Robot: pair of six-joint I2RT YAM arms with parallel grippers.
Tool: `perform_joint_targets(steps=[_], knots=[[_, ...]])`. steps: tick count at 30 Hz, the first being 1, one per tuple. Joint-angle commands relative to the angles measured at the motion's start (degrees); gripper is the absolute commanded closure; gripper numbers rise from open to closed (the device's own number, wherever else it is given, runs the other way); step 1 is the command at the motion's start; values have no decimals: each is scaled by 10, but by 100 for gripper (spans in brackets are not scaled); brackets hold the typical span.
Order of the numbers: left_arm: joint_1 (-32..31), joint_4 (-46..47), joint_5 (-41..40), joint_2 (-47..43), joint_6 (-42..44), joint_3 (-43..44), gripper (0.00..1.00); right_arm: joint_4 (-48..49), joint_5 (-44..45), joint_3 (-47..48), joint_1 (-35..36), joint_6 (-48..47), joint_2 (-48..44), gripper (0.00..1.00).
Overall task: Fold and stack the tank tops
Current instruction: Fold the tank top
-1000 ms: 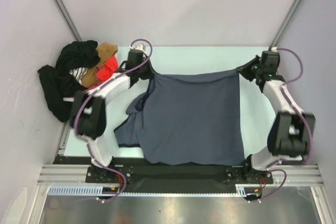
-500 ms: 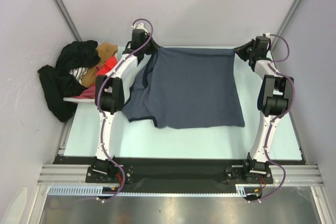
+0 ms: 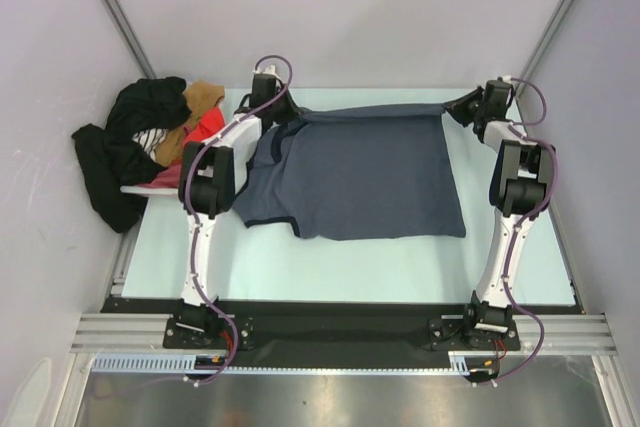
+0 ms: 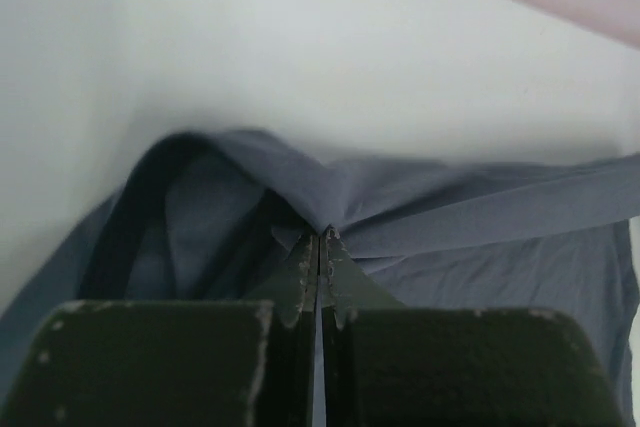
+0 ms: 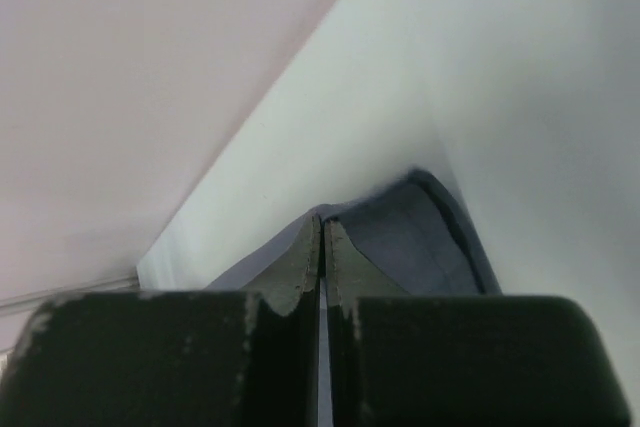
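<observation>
The pale green table (image 3: 330, 267) carries a blue-grey tank top (image 3: 370, 177), which lies spread out on it. Left of the tank top, just beside it, lies a heap of black, red and tan clothes (image 3: 150, 147).

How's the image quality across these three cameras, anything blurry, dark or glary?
Top view: evenly lit and sharp, faint shadow along the tank top, glare on the steel strip. Left wrist: left gripper dark and blurred up close, tank top soft. Right wrist: right gripper blurred, tank top shaded.
</observation>
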Motion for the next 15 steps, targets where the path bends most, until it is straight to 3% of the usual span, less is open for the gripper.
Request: perform_joint_targets(steps=[1, 15], knots=[[1, 42, 1, -111, 28, -69, 100, 21, 0, -31, -7, -15, -63, 100], [-37, 92, -28, -248, 56, -312, 100, -40, 30, -172, -14, -32, -164, 100]])
